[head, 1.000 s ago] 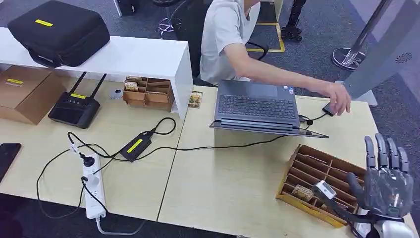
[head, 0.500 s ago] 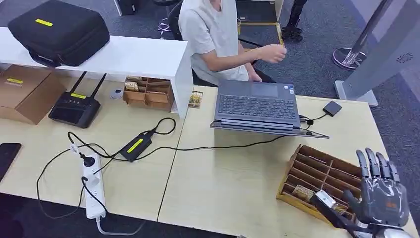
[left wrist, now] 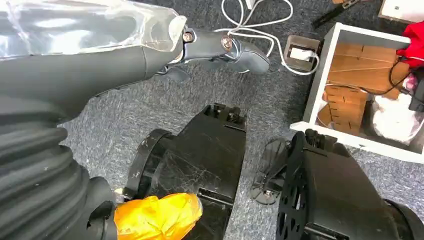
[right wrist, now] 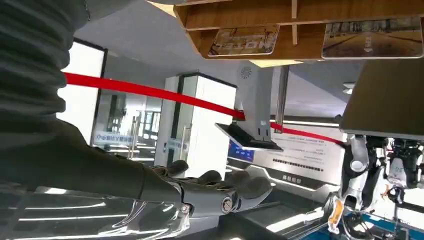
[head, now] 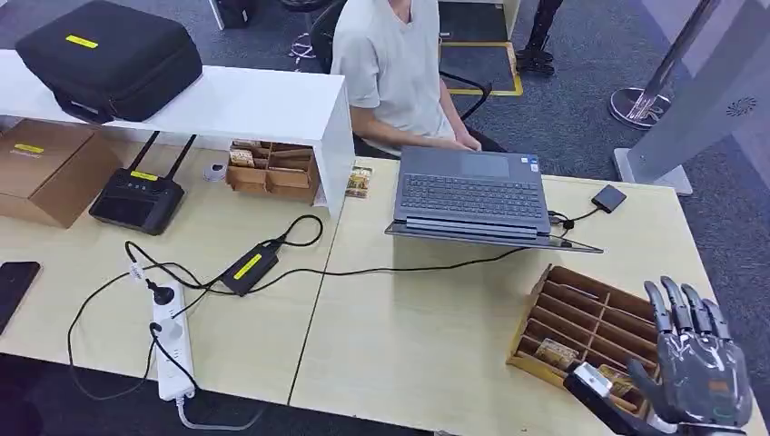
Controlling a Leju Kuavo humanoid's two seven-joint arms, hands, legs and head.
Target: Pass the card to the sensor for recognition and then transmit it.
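- My right hand hangs at the table's near right corner, fingers straight and spread apart, pointing away from me, gripping nothing.
- My thumb sticks out sideways toward the rack, which lies just beside my fingers, on their inner side.
- The rack is a wooden tray of slanted slots; cards lie in its near slots, just off my thumb (I can make out two or so, small and printed).
- None of those cards touches my fingers.
- In the right wrist view my fingers stretch out loose and level, with the rack at the top of the upside-down picture and two cards showing in its slots.
- The sensor, a small dark box on a cable, sits well beyond my fingertips, near the far right edge of the table, just beside the laptop.
- A person in a pale shirt sits behind the laptop, far past my fingertips.
- My left hand hangs down by the floor; in the left wrist view its fingers reach out over grey carpet with nothing in them, relaxed and unclenched.
- Beyond those fingertips lie a white cable and a white box with wooden pieces inside.
- Far off to my right fingers' inner side: a power strip, a black adapter, a router, a cardboard box and a black case on a white shelf.
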